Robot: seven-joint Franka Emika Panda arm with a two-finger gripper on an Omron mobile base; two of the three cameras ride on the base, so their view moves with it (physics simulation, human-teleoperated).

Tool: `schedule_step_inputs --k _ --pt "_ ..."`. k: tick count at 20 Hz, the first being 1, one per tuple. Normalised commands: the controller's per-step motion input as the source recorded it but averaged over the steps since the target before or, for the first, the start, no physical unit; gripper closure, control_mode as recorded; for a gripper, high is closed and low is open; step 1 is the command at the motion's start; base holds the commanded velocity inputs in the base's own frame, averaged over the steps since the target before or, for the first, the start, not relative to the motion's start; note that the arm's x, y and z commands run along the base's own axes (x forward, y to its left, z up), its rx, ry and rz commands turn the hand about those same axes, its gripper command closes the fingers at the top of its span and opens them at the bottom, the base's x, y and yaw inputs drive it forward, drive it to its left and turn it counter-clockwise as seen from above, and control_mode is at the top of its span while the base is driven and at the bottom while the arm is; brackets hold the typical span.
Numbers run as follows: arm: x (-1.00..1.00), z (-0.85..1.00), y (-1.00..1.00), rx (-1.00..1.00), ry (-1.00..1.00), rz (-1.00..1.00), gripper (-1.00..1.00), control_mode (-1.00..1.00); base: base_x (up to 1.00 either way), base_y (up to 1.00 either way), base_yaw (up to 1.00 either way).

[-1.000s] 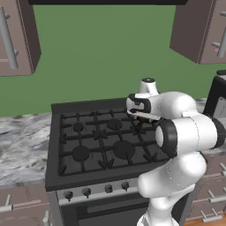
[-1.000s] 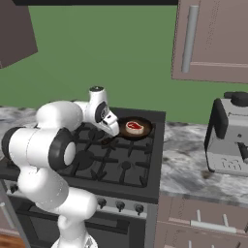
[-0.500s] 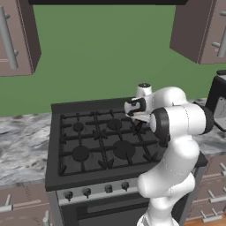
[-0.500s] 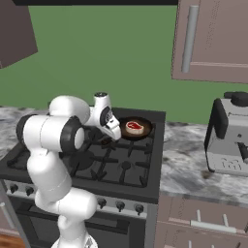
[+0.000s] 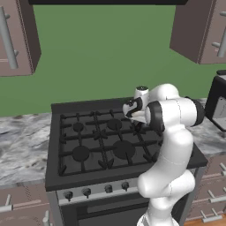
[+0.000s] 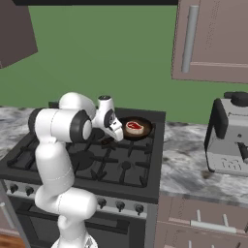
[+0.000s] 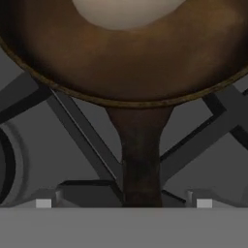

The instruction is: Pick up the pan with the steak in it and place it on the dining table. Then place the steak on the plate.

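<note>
The fingertips (image 7: 43,203) stand apart — released, one on each side of the handle (image 7: 139,164), nothing clamped yet. To grasp well, I judge the gripper (image 7: 123,203) should settle squarely over the stubby handle before closing, so the pan (image 6: 136,128) lifts level. This dark, shallow-rimmed skillet sits on the stove (image 6: 82,160) at the far right burner — the flat red steak (image 6: 134,127) lies inside, pale fat at its edge.
</note>
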Motion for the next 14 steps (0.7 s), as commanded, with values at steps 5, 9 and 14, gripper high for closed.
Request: schedule_step_inputs --k 5,9,14 --pt "0.12 -0.28 -0.01 0.0 0.0 0.0 -1.0 -1.0 0.0 0.0 0.0" --pt "0.02 -0.33 -0.06 0.0 0.0 0.0 -1.0 -1.0 0.0 0.0 0.0" --pt "0.01 -0.06 -0.01 0.0 0.0 0.0 1.0 -1.0 0.0 0.0 0.0"
